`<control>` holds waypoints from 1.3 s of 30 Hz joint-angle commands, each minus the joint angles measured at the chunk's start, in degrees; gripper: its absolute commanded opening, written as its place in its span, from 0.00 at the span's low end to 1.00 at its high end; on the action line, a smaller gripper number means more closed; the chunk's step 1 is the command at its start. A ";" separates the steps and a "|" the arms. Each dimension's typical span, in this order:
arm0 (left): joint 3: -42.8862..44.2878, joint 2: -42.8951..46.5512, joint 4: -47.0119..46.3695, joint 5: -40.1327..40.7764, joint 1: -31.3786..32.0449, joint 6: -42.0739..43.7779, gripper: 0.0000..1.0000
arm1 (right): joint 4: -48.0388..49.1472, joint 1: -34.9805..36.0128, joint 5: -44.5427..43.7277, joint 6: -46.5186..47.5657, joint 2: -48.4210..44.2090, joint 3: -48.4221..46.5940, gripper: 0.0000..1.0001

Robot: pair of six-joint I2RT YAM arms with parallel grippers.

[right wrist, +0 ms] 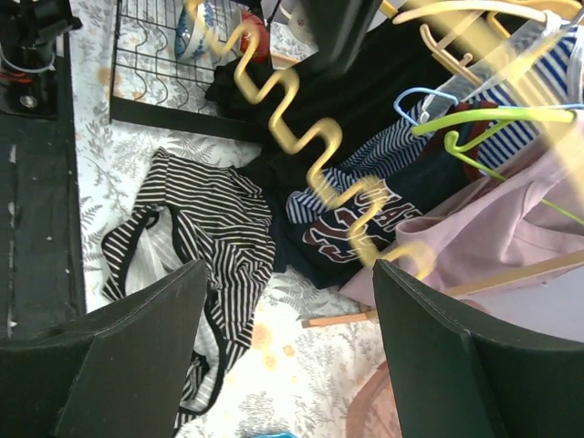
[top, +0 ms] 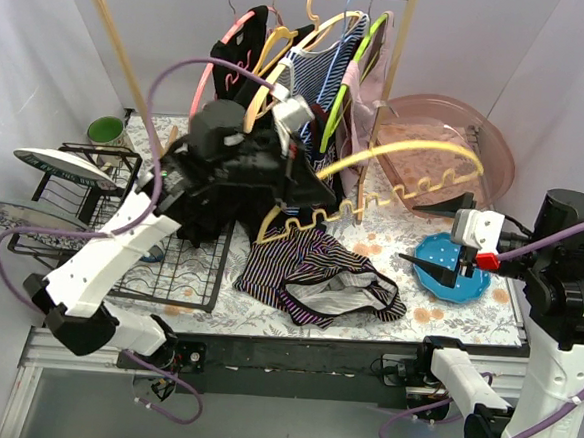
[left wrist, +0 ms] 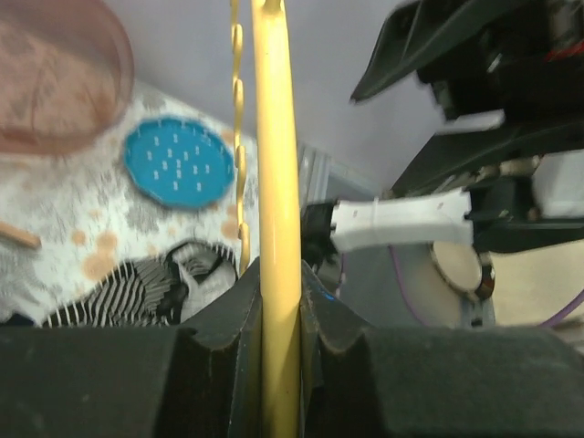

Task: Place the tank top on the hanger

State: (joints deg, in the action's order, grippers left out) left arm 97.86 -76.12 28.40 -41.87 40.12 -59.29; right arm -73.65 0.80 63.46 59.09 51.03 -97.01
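Left end effector (left wrist: pixel 278 310) is clamped tight on the hanger (top: pixel 417 153), fingers pinched on one pale-yellow bar, the rest of the frame jutting out in the air away from it, wavy bar underneath. Right end effector (right wrist: pixel 287 356) hangs with its jaws wide apart, nothing between them. The tank top (top: pixel 299 265) lies crumpled on the tabletop (top: pixel 395 316), below the left end effector's hold and off to the left of the right one, one strap loop showing its pale inside. That fabric looks light and limp, so I'd expect it to sag and bunch, not keep any shape when lifted. The likeliest hold is the black-edged strap or the neckline rim nearest the open jaws, pinching a single layer. The hanger looks stiff and smooth, held at one point only, so it may swing, and thin straps could slide off its shoulders.
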 commanded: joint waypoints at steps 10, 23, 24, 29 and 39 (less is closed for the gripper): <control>-16.11 5.18 11.33 10.14 8.13 16.66 0.00 | 4.04 -0.18 -1.85 -7.94 4.43 8.05 0.80; -25.26 8.62 6.14 1.01 8.31 16.40 0.00 | 1.48 7.28 -0.27 -0.99 13.48 18.79 0.78; -25.44 8.88 5.79 0.82 8.31 16.22 0.00 | 1.49 7.72 -0.18 -0.99 13.66 19.05 0.78; -27.02 9.85 3.60 1.61 8.31 15.34 0.00 | 1.05 13.08 1.84 -0.91 14.98 21.42 0.70; -32.99 12.57 -3.52 1.87 8.31 11.22 0.00 | -0.71 14.76 -1.31 1.12 13.93 22.23 0.01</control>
State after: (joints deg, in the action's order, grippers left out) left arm 66.43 -66.37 32.69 -39.70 48.25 -46.00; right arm -73.21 15.16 63.48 59.99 66.48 -74.08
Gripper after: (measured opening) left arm 0.129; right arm 0.134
